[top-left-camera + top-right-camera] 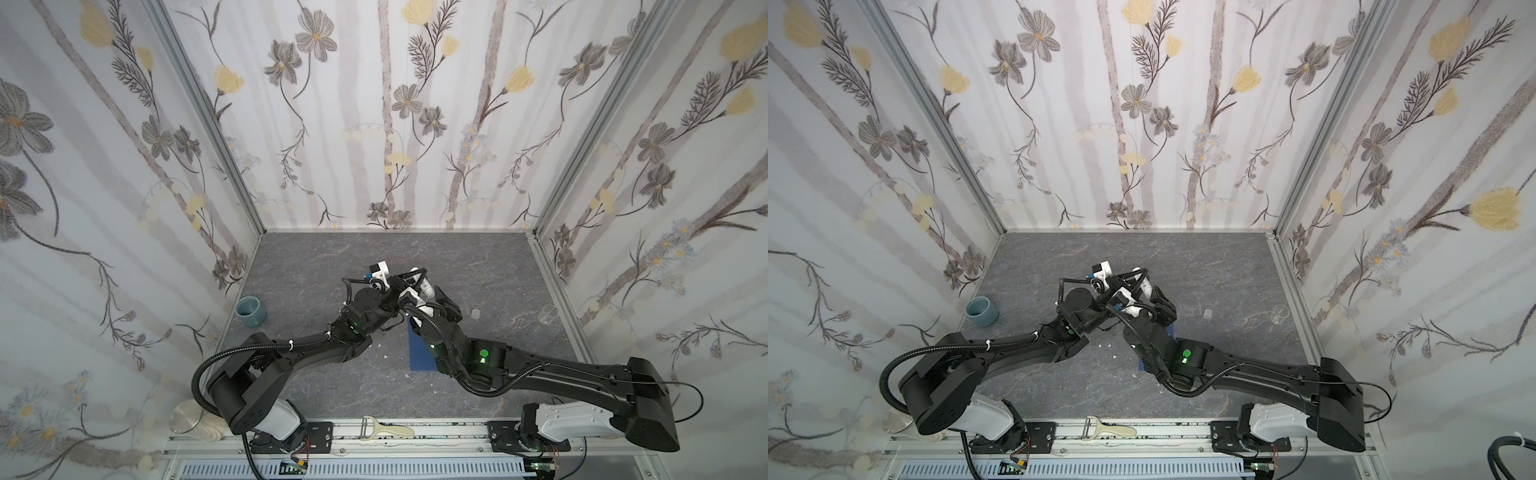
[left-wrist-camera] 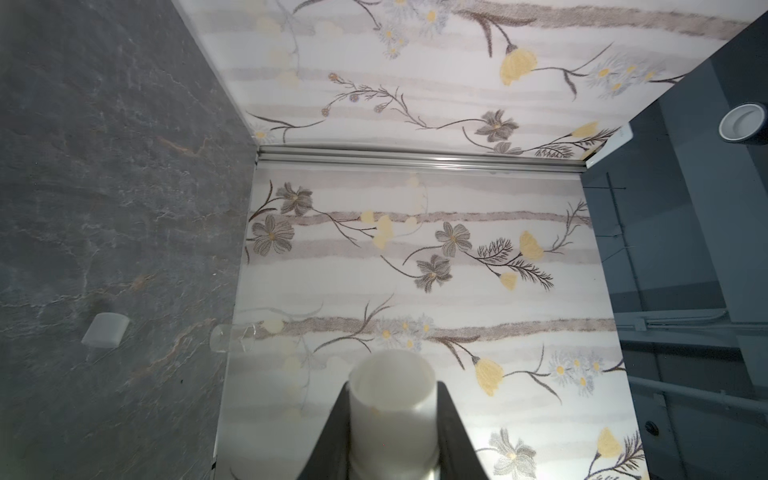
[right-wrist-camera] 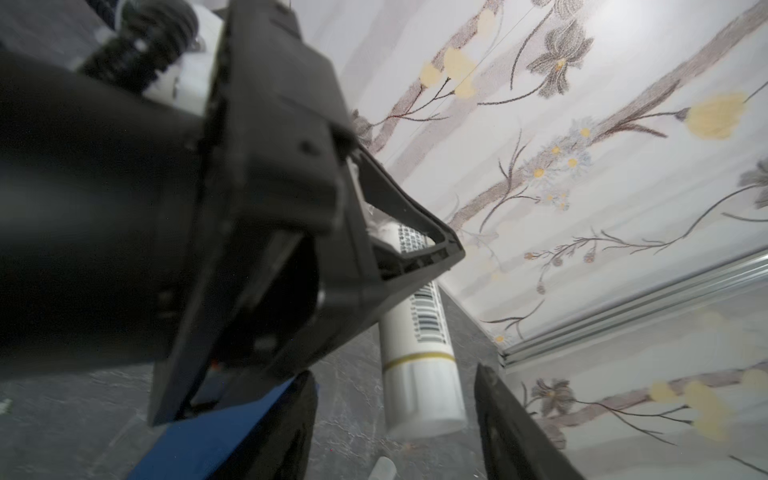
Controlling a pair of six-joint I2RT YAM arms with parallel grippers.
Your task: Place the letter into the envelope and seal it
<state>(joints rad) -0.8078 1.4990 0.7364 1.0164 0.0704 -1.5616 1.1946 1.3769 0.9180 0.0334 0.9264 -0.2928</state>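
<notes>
White cylindrical glue stick [image 2: 392, 419] held near the far end of the dark navy blue rectangular paper envelope [image 1: 419, 353]
The left fingers [image 2: 454, 440] are clamped on the glue stick; the right fingers [image 3: 507, 424] stand wide apart on either side of it, holding nothing. The envelope lies flat on the grey stone-patterned worktop [image 1: 478, 266].

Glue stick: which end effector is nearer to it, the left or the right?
Left. The left end effector is shut on the glue stick. The right end effector is open, its fingers on either side of the stick's end with gaps showing.
</notes>
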